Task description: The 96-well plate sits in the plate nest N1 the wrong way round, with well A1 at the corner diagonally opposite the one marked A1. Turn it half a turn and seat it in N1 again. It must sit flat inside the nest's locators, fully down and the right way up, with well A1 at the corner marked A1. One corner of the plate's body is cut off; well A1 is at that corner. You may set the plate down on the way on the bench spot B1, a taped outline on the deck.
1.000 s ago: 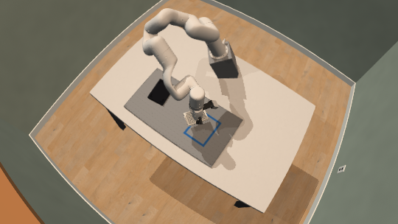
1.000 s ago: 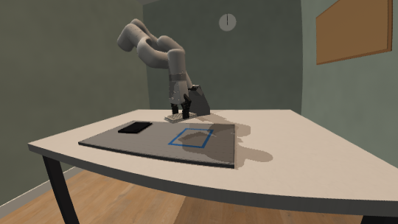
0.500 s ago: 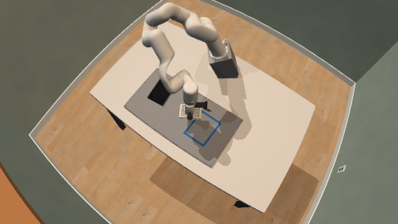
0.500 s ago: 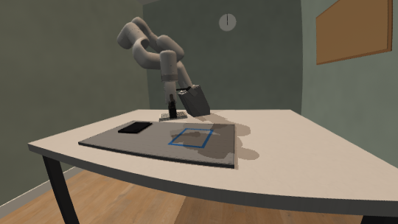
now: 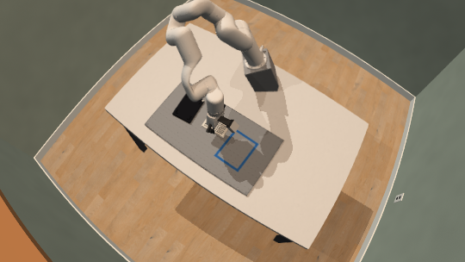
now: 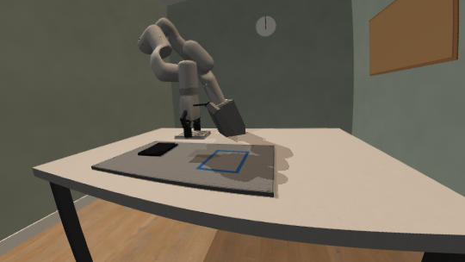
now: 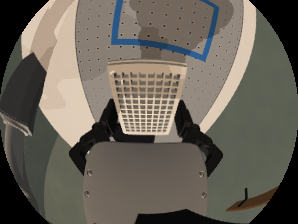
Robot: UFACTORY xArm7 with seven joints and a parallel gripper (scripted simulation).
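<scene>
We see the pale grey jointed robot arm (image 5: 188, 54) bent over the flat dark grey perforated deck mat (image 5: 176, 127), which lies on the cream-white table top (image 5: 319, 143). The black two-finger gripper (image 7: 147, 137) is clamped on the white gridded 96-well plate (image 7: 148, 99), fingers wide apart with the plate's long sides between them; in the wrist view the black fingers flank the plate's near end. From the top view we put the plate (image 5: 220, 128) between the black rectangular plate nest (image 5: 188, 109) and the blue taped square outline (image 5: 236, 150), just off the outline's near corner, not over the nest. In the exterior view the plate (image 6: 194, 134) sits low under the gripper (image 6: 191, 127), close to the far edge of the mat (image 6: 129, 166); we cannot tell if it touches the mat or hangs just above it. It looks level. The nest (image 6: 158, 148) is apart to the left there, the blue outline (image 6: 223, 161) to the right. Wrist view shows the outline (image 7: 166, 22) beyond the plate's far end. We cannot make out the cut corner in any view. The arm's dark grey box base (image 5: 261, 74) sits on the table behind the mat.
</scene>
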